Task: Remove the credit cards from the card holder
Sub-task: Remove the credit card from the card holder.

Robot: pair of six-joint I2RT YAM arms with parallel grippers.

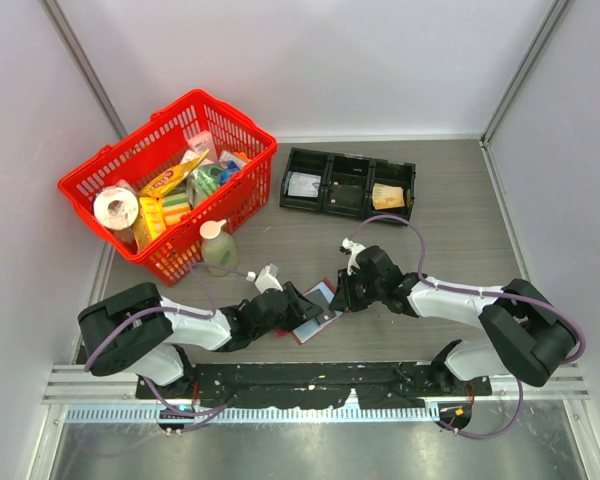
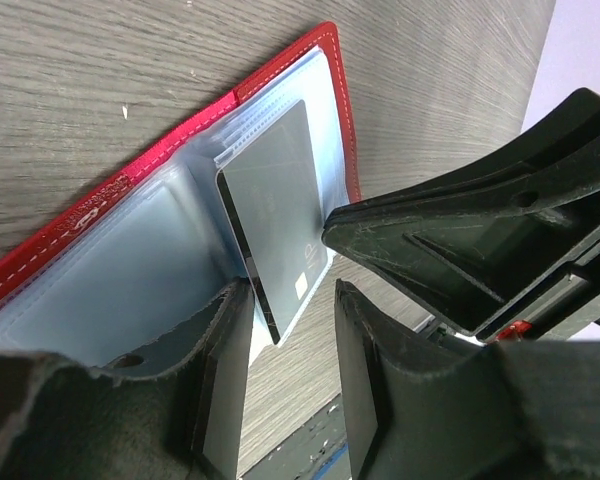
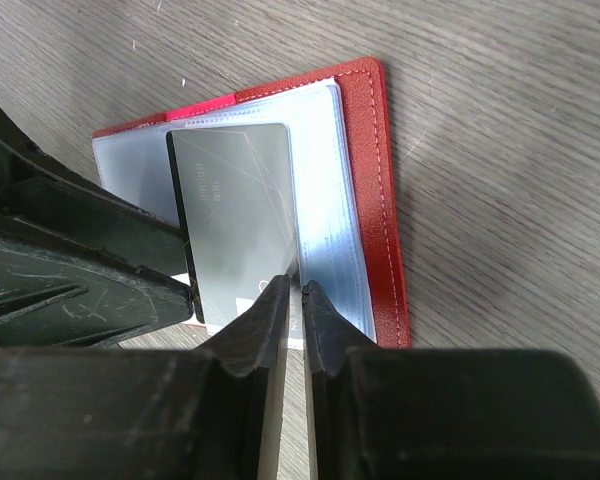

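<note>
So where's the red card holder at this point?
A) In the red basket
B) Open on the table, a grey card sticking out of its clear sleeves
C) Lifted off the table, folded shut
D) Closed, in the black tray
B: the card holder lies open on the table, and a grey card juts from its clear sleeves.

Red leather-like card holder [image 3: 382, 200] with pale stitching, glossy clear plastic sleeves [image 3: 325, 200], smooth grey credit card [image 3: 235, 220] with a satin sheen, matt grey wood-grain tabletop [image 3: 500, 150], scuffed matt black plastic jaws, red plastic basket [image 1: 242, 190]
</note>
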